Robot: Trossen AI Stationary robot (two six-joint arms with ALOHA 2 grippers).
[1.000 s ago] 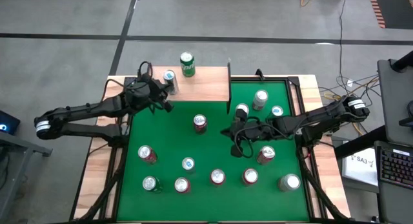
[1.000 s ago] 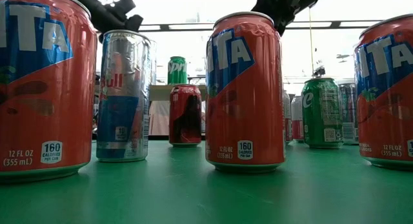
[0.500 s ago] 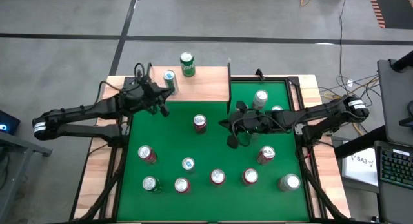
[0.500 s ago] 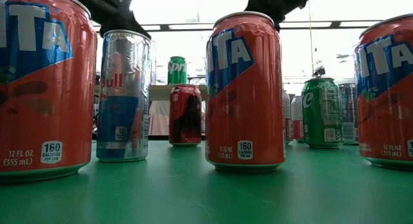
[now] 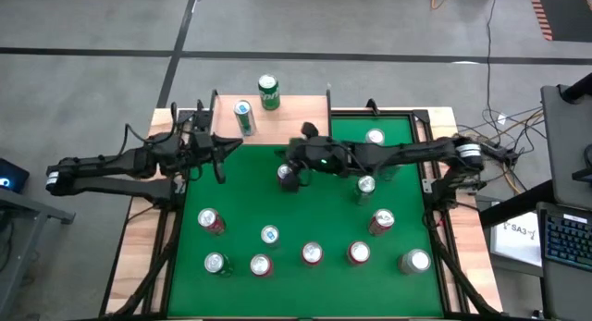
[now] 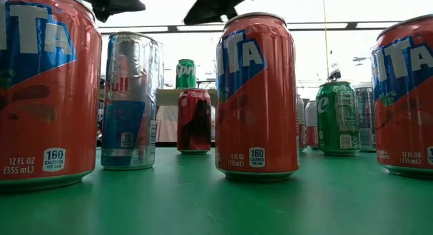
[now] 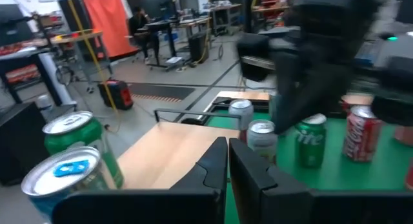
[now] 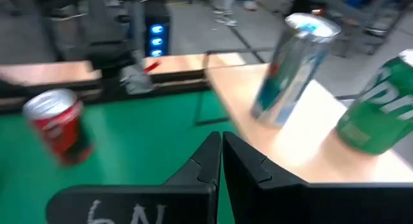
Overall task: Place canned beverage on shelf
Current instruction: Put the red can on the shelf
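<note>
Green table point(image 5: 240, 205) and the grey floor around it look unchanged to us; what has moved is the arms. Over the last second the right arm has swung a little to the left and toward the shelf, so that the right gripper point(image 5: 298, 161) now sits over the green near the shelf point(image 5: 296, 117), close to a red can point(image 5: 286, 176). The left gripper point(image 5: 215, 154) has drawn back from the shelf toward the table's left edge. Both pairs of fingers are pressed together, holding nothing. On the shelf stand a green can point(image 5: 268, 92) and a slim blue-and-silver can point(image 5: 243, 117), both where they were. From table height we see only dark arm shapes overhead, and big orange cans point(image 6: 257, 96) hide most of the table behind.
</note>
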